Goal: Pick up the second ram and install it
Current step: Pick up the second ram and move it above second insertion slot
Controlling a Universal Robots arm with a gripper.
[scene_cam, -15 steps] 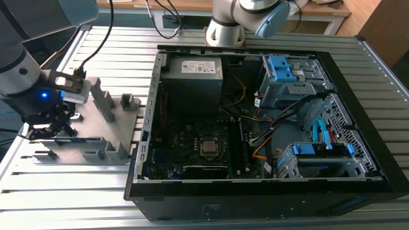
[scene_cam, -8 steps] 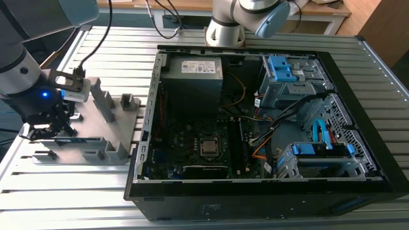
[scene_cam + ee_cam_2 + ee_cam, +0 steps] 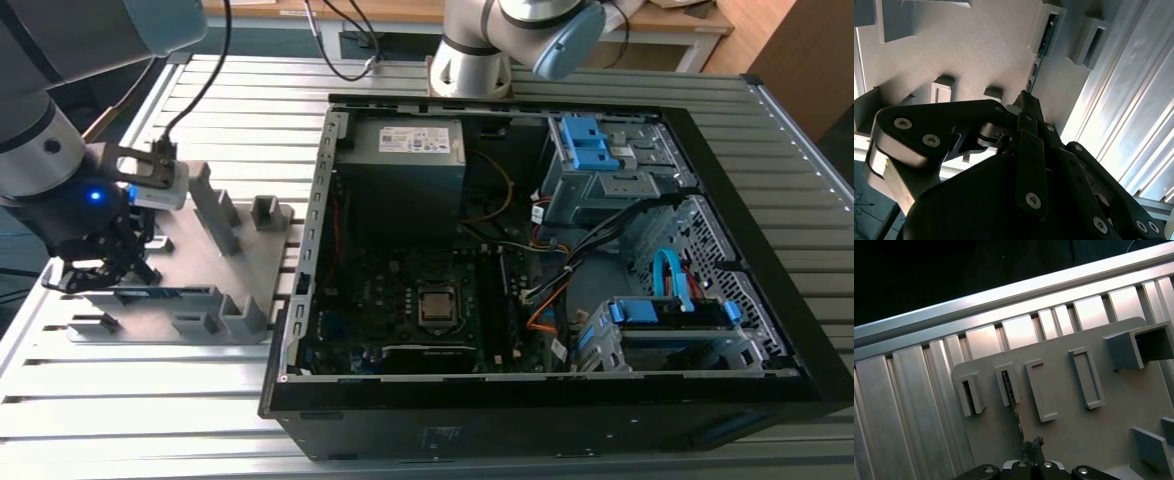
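A: So, where is the gripper [image 3: 100,268] working?

B: Low over the grey holder tray [image 3: 254,250], on the exterior view's left, well apart from the open computer case [image 3: 534,400]. In both wrist views its fingertips look drawn in tight near one end of the second ram [image 3: 1036,65] [image 3: 1013,402]. It is a narrow pinch with nothing in it.

A: And the ram itself?

B: It stands on edge in the tray, its far end seated in a slotted block [image 3: 1006,385], not yet lifted out.

A: What makes the lift go well?

B: A straight pull along the slot, most likely. The stick is thin, so any tilt could wedge it in that block or let it swing between the pads. A slow rise with the board kept upright seems safest.

A: Any hazard close by?

B: The tray's other upright blocks [image 3: 214,205] stand near, so the arm probably wants full height before it travels right toward the case.
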